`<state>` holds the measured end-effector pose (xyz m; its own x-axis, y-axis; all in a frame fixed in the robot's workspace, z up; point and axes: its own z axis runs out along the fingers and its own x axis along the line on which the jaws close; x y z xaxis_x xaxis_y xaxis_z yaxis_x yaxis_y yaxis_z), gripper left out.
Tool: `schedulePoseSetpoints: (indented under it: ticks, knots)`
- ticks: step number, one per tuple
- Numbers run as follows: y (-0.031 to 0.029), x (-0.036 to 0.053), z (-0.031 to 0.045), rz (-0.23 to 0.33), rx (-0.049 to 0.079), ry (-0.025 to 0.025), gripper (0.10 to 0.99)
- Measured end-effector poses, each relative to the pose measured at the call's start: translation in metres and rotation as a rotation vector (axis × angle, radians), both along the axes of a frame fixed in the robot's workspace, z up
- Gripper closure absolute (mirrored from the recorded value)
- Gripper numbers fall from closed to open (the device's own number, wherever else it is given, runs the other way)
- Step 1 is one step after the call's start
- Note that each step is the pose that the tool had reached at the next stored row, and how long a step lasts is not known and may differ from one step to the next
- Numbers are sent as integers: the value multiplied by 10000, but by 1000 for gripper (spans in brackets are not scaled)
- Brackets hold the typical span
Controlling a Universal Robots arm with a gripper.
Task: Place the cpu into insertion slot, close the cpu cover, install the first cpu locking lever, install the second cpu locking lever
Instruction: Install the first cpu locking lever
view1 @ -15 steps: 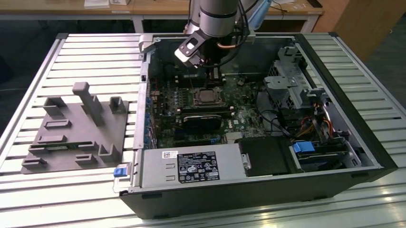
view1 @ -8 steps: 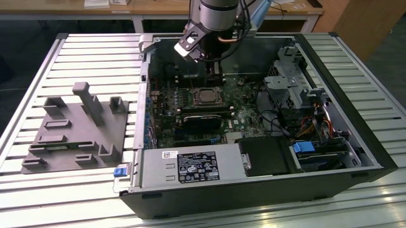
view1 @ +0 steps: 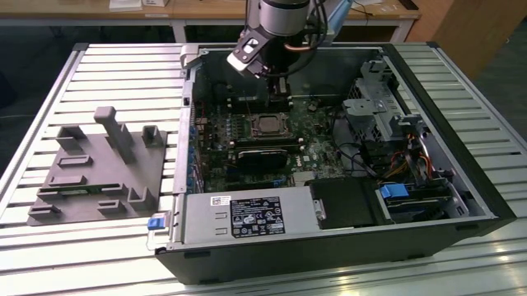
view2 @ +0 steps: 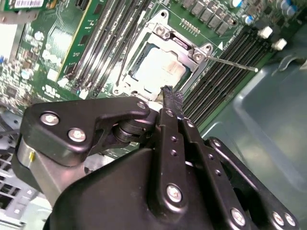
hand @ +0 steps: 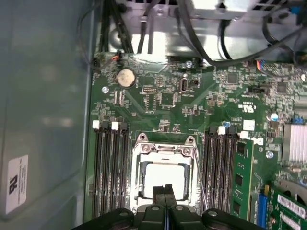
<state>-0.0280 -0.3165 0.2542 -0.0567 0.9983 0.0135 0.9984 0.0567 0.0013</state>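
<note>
exterior view: an open computer case lies on a ribbed metal table. a grey moulded plastic fixture sits beside it, on the exterior view's left. the claw hangs inside the case over the green board, close above the socket.

second wrist view: the chip sits in the socket, a flat square with a dull, pale metal face. the cover, a thin stamped silvery frame with a big window, lies flat around it, so i judge it closed. one thin wire lever sticks out over the long black memory slots and looks unlatched. the claw's matte black fingers are pressed together with nothing between them, tip just beside the socket edge.

first wrist view: the chip face glares white inside the frame. the wire lever slants away from one side of the cover. cannot tell where the other lever is.

progress, as judged: chip seated and cover down, levers not yet locked.
</note>
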Motion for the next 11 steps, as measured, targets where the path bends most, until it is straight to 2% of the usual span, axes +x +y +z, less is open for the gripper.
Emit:
schedulePoseSetpoints:
  ticks: [11]
  knots:
    - [0,-1,1,1882,-3,2,969]
